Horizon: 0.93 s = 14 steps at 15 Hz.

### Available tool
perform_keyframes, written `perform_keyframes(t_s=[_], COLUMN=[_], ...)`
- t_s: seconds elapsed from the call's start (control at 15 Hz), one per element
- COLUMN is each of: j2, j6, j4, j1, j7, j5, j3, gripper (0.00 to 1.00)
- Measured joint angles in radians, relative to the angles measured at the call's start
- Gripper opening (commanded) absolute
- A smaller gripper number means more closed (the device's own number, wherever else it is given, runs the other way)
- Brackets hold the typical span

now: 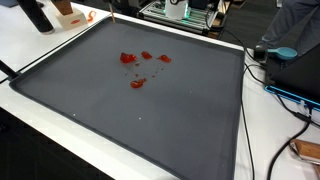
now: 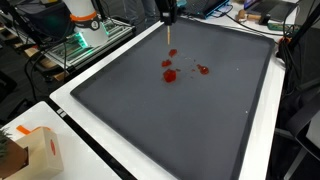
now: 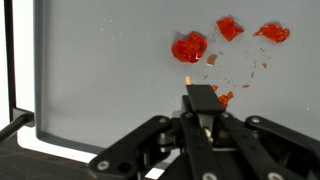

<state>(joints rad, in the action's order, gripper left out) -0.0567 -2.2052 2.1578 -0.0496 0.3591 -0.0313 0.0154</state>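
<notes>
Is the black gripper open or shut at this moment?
Shut. In the wrist view the black gripper is closed on a thin tan stick, whose tip shows just below a glossy red lump.

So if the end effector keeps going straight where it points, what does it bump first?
Probably the gray mat: the stick held in the end effector points down at it, just short of the nearest red piece. Depth is unclear.

Four red pieces [image 1: 127,58], one stick [image 2: 171,38], one mat [image 1: 190,120].
</notes>
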Motion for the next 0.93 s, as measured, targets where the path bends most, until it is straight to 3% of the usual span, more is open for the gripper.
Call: perform_keyframes(t_s=[0.47,0.53,0.67,0.93], j2=[-0.006,-0.006,-0.004,0.033], j6=[0.000,0.000,0.000,0.002], j4=[0.002,0.002,0.000,-0.015], j1=[0.000,0.000,0.000,0.000], j7=[-0.022,-0.023,-0.014,0.216], j5=[-0.011,-0.011,0.001,0.242], j3=[0.000,0.000,0.000,0.024], gripper=[0.13,0.03,0.03,0.03])
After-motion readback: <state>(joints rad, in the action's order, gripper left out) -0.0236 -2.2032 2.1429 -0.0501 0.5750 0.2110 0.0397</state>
